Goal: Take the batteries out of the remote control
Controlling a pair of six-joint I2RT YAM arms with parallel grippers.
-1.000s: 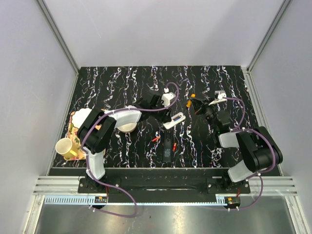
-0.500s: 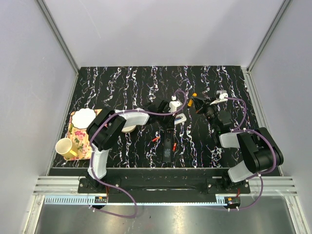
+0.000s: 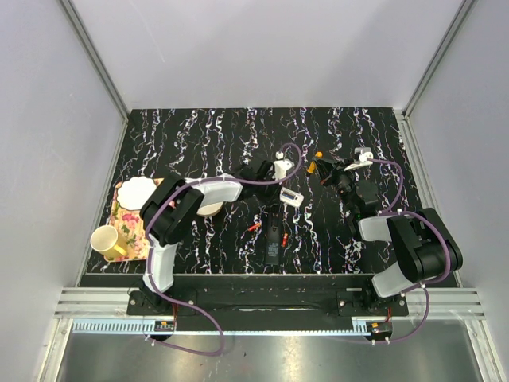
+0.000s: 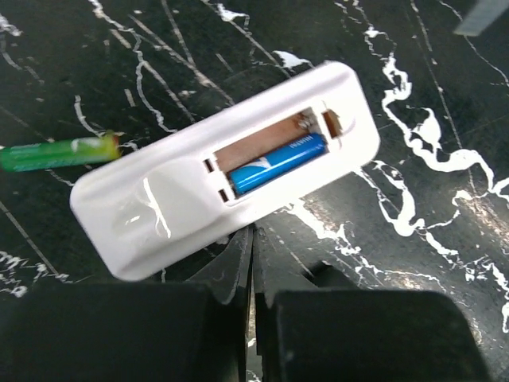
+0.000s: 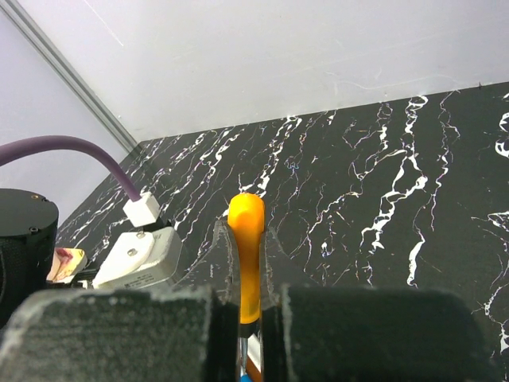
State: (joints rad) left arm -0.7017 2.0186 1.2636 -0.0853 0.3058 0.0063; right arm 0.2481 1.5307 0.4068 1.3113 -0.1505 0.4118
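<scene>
The white remote control point(image 4: 215, 175) lies slot-up on the black marbled table, seen small in the top view as the remote control point(image 3: 291, 196). One blue battery point(image 4: 278, 163) sits in the slot, and the space beside it is bare. A green battery point(image 4: 56, 153) lies on the table just past the remote's end. My left gripper point(image 4: 253, 237) is shut with nothing in it, its tips at the remote's near edge. My right gripper point(image 5: 248, 263) is shut on an orange stick point(image 5: 246, 227) and is held above the table right of the remote, where the top view shows the right gripper point(image 3: 322, 169).
A black handset-like piece point(image 3: 273, 240) and small red bits point(image 3: 254, 227) lie near the front middle. A yellow cup point(image 3: 107, 241), a white dish point(image 3: 135, 191) and a floral mat point(image 3: 126, 223) sit at the left edge. The left wrist's white camera point(image 5: 135, 259) is close to my right gripper.
My left arm swung right to the remote and its gripper closed. The remote shifted slightly right and turned. The right arm barely moved.
</scene>
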